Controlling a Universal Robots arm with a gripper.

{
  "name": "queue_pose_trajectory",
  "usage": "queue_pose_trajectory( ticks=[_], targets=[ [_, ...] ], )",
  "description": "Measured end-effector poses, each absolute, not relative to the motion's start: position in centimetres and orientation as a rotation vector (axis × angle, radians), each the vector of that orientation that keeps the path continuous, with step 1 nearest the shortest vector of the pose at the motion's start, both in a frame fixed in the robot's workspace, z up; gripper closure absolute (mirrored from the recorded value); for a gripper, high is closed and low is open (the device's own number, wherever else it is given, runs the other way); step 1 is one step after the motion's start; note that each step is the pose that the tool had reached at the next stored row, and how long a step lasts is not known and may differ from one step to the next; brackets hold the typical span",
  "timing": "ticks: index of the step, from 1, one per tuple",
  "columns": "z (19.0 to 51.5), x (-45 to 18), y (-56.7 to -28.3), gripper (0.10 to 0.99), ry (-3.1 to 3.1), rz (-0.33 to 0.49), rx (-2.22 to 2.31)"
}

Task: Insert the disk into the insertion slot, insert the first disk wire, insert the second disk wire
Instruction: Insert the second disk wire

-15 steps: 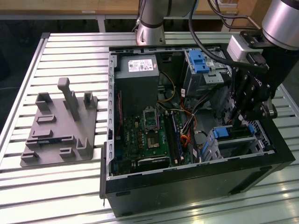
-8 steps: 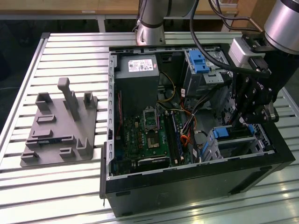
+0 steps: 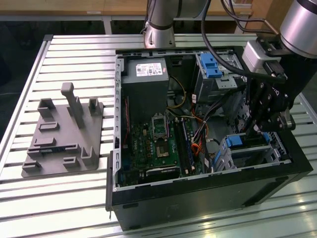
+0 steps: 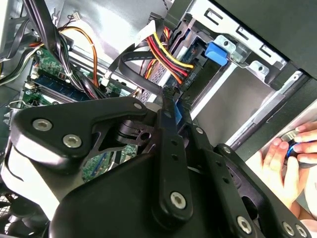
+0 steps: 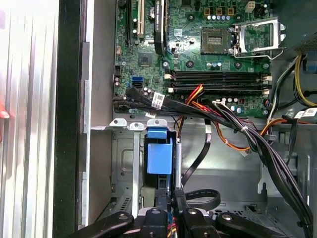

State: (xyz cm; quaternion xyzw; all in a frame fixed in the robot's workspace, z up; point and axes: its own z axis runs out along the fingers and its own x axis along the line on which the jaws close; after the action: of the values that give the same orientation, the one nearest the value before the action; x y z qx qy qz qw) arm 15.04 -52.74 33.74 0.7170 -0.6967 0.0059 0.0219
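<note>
In the exterior view I see the gripper [image 3: 256, 130] pinched narrow on a black flat cable [image 4: 143, 82], hovering over the insertion slot [image 3: 250, 154] at four o'clock of the computer case [image 3: 198, 198]; the disk [image 3: 236, 141] sits inside it.

The arm [image 3: 303, 24] enters at the upper right of the exterior view. Its silver wrist link is bent so that the black gripper [image 3: 256, 128] points downward at the right of that frame. In both wrist views the gripper [image 4: 174, 101] [image 5: 171, 197] has its fingers [image 4: 167, 139] drawn together (barely a sliver between them), pinching the end of a black disk wire [image 4: 141, 78].
</note>
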Motion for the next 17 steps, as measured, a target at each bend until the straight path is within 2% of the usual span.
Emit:
queue_pose_trajectory(
  ticks=[8,17],
  targets=[
    [33.49,14.94,-52.83,0.89,-2.174,0.052,2.236],
    [33.48,14.8,-52.86,0.89,-2.175,0.052,2.237]
  ],
)
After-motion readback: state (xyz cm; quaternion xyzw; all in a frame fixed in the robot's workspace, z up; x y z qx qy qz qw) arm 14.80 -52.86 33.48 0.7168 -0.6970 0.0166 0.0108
